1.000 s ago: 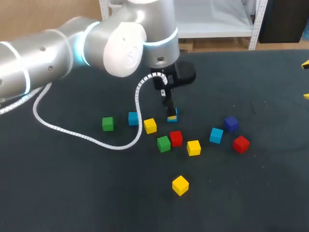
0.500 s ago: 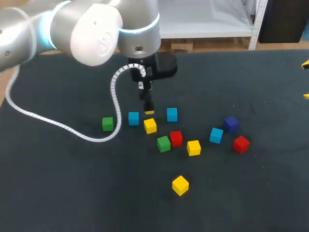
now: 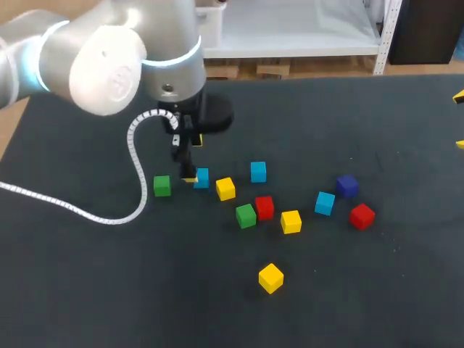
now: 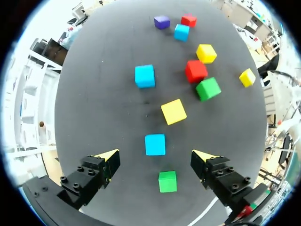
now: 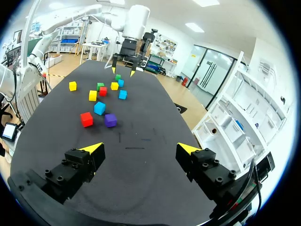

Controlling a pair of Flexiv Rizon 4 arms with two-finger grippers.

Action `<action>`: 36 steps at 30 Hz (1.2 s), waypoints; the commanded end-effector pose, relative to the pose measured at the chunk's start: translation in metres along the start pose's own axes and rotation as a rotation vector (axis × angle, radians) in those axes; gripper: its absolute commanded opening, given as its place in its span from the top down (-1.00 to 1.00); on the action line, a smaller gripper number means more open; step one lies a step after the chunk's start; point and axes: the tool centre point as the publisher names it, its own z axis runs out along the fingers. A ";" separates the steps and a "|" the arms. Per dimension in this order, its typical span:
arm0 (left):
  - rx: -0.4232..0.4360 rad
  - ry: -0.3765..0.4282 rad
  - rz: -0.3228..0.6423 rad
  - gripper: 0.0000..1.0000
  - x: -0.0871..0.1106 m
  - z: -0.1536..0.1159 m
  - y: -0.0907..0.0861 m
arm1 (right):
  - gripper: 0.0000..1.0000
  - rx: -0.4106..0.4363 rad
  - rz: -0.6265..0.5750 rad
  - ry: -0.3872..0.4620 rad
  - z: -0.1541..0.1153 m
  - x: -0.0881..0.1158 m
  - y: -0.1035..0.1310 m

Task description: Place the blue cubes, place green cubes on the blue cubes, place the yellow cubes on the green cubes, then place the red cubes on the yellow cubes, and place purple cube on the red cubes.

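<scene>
My left gripper (image 3: 187, 174) hangs open above the dark table (image 3: 109, 290), between a green cube (image 3: 162, 185) and a blue cube (image 3: 201, 177). In the left wrist view the gripper (image 4: 156, 157) has that blue cube (image 4: 155, 144) just ahead of its gap and the green cube (image 4: 167, 181) under it, touching neither. A second blue cube (image 3: 258, 172) sits farther right, a third (image 3: 325, 203) beside the purple cube (image 3: 346, 185). My right gripper (image 5: 141, 149) stands open and empty at the table's right edge, far from the cubes.
Loose on the table lie a yellow cube (image 3: 225, 188), a green cube (image 3: 246, 215) touching a red one (image 3: 264, 207), another yellow (image 3: 291, 221), a red cube (image 3: 362, 215) and a lone yellow cube (image 3: 270, 278) nearer the front. The left arm's white cable (image 3: 134, 156) loops over the table.
My left gripper has moved left, from over the blue cube at the back of the cluster to the blue and green cubes at the left. No cube has shifted.
</scene>
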 end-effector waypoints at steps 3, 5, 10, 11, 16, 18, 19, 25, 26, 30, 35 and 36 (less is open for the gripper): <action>-0.001 -0.005 0.041 -1.00 0.007 0.022 0.007 | -1.00 0.003 -0.001 0.000 0.000 0.000 0.001; -0.002 -0.006 0.043 -1.00 0.007 0.026 0.009 | -1.00 0.003 -0.001 0.000 0.000 0.000 0.001; -0.004 -0.005 0.048 -1.00 0.007 0.032 0.011 | -1.00 0.003 -0.001 0.000 0.000 0.000 0.001; -0.003 -0.006 0.044 -1.00 0.007 0.033 0.012 | -1.00 0.003 -0.001 0.000 0.000 0.000 0.001; 0.004 -0.004 0.031 -0.81 0.004 0.039 0.011 | -1.00 0.003 -0.001 0.000 0.000 0.000 0.001; 0.008 -0.005 0.026 -0.73 0.003 0.042 0.009 | -1.00 0.003 -0.001 0.000 0.000 0.000 0.001; 0.009 -0.006 0.022 -0.72 0.003 0.043 0.009 | -1.00 0.003 -0.001 0.000 0.000 0.000 0.001; 0.017 -0.008 0.007 -0.30 0.002 0.048 0.006 | -1.00 0.003 -0.001 0.000 0.000 0.000 0.001; 0.016 -0.007 0.006 0.00 0.002 0.048 0.006 | -1.00 0.003 -0.001 0.000 0.000 0.000 0.001; 0.009 -0.003 -0.002 0.94 0.004 0.048 0.008 | -1.00 0.003 -0.001 0.000 0.000 0.000 0.001; 0.003 0.008 -0.008 1.00 0.005 0.046 0.011 | -1.00 0.003 -0.001 0.000 0.000 0.000 0.001; -0.002 0.008 -0.012 1.00 0.005 0.044 0.012 | -1.00 0.003 -0.001 0.000 0.000 0.000 0.001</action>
